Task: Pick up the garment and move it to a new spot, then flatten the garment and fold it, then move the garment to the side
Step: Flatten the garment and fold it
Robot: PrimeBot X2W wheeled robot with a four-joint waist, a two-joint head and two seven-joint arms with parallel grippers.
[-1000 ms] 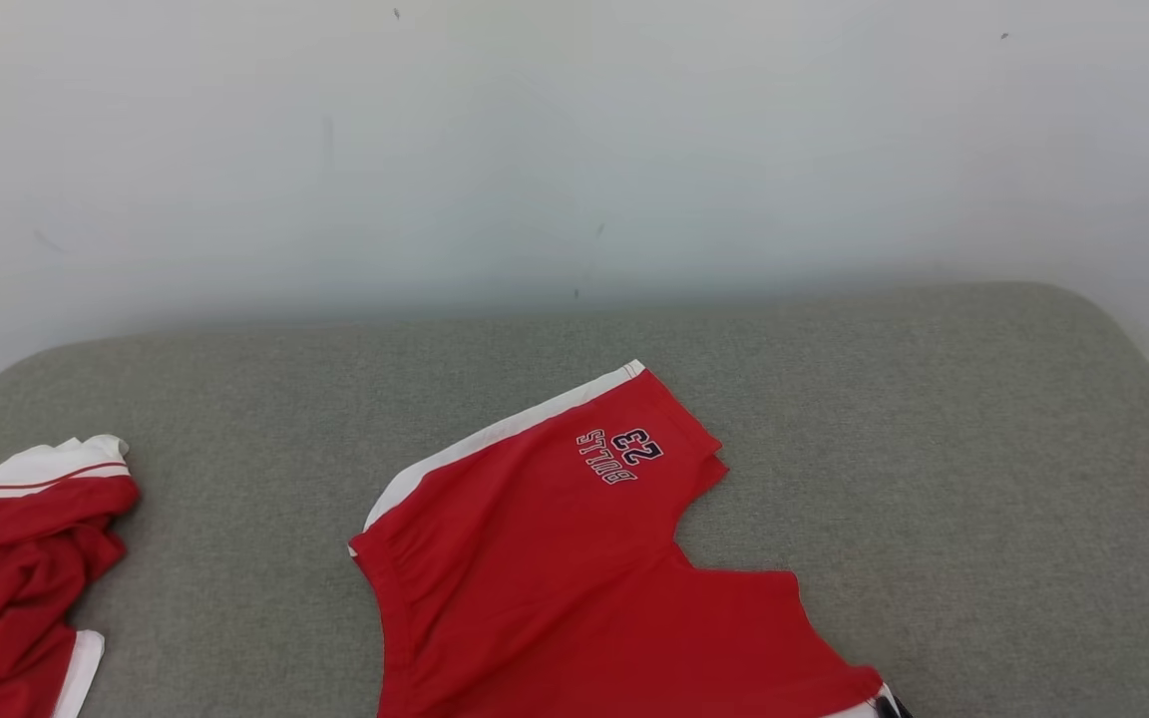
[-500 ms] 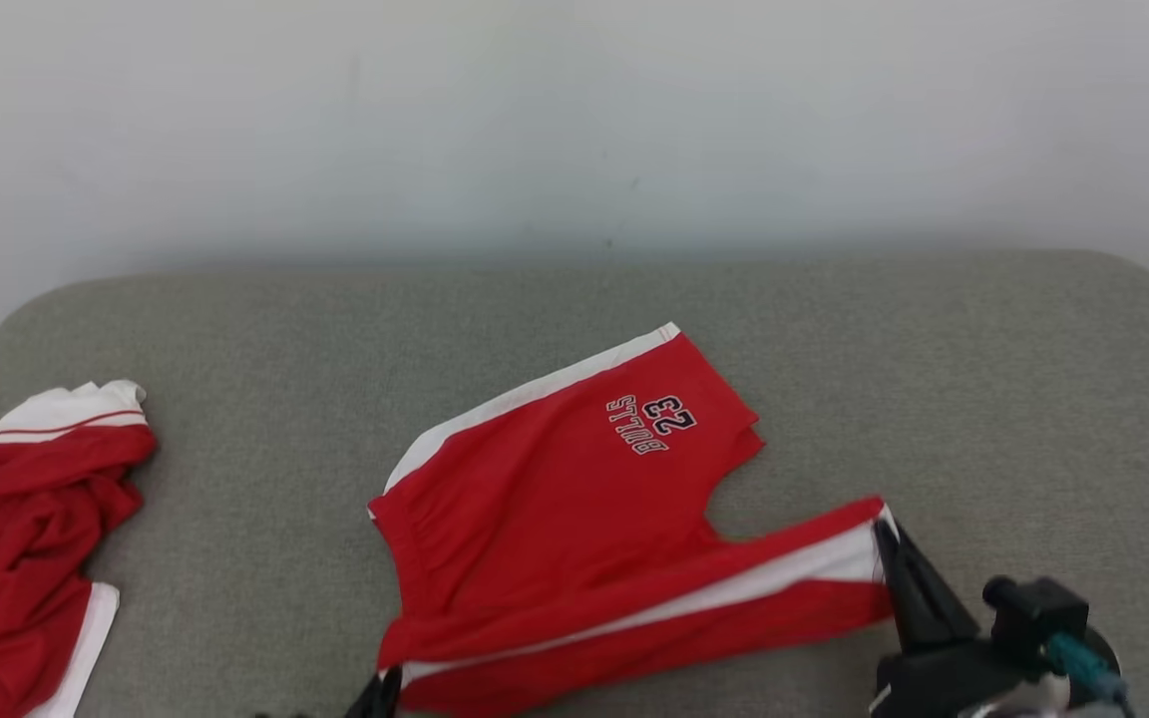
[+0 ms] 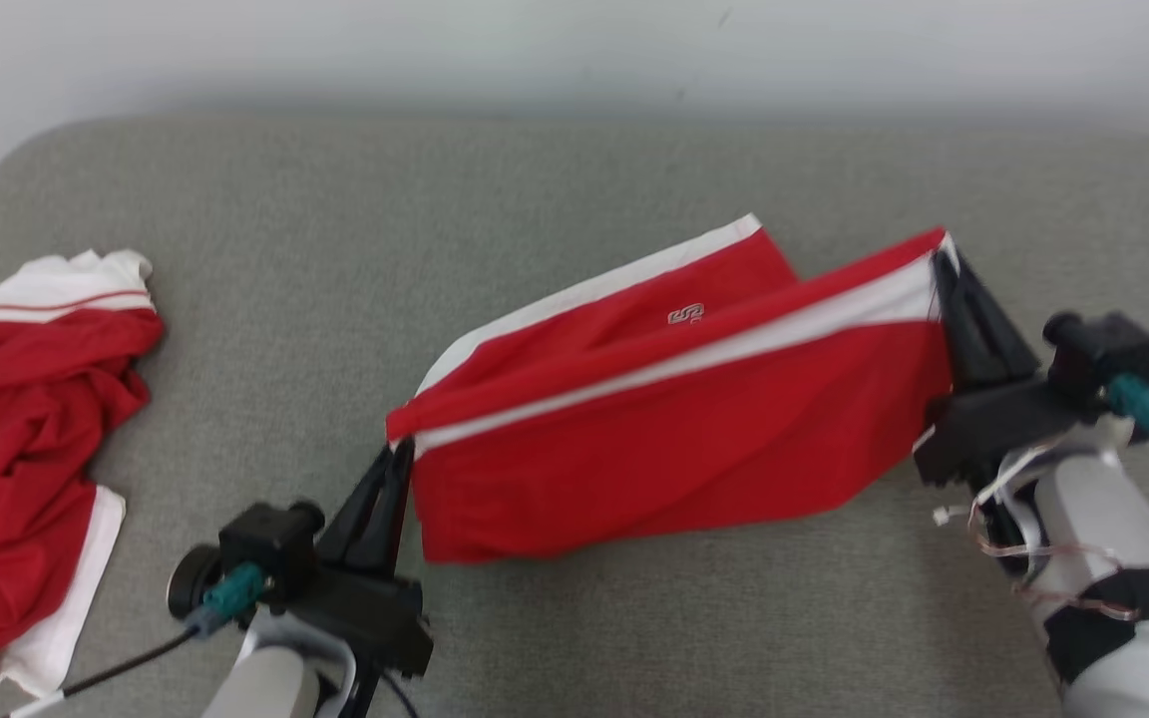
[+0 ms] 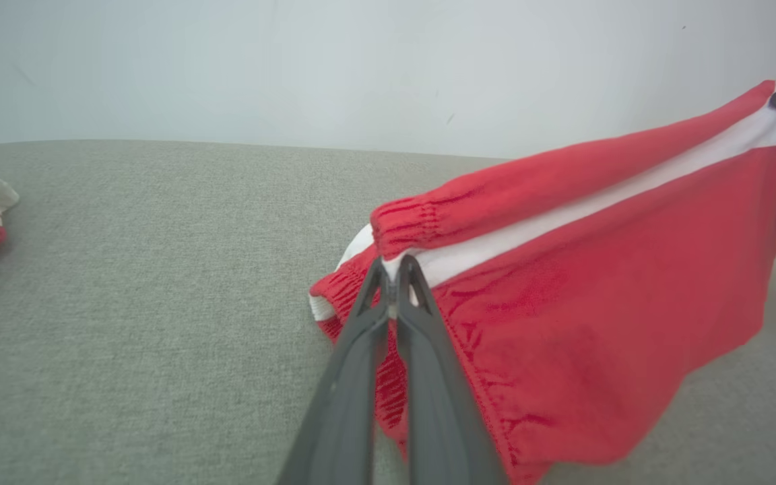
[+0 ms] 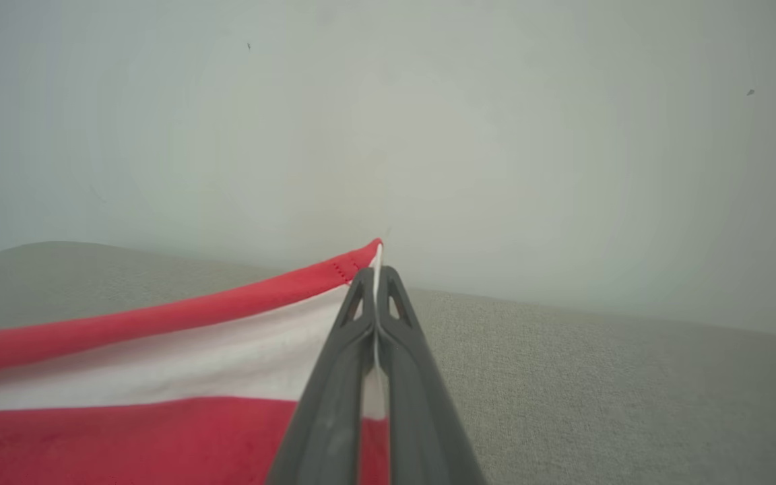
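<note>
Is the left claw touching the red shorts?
Touching. In the left wrist view the left gripper is pinched shut on the red shorts at the white stripe.

Left end effector (image 3: 403,452) pinched closed, right end effector (image 3: 943,259) pinched closed, well apart

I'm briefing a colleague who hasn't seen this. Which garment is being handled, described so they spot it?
On the grey fabric surface, look at its middle: red shorts with a white side stripe hang stretched between the left gripper and right gripper. Unlike the crumpled red and white garment lying loose at the left edge, they are pinched at both ends.
</note>
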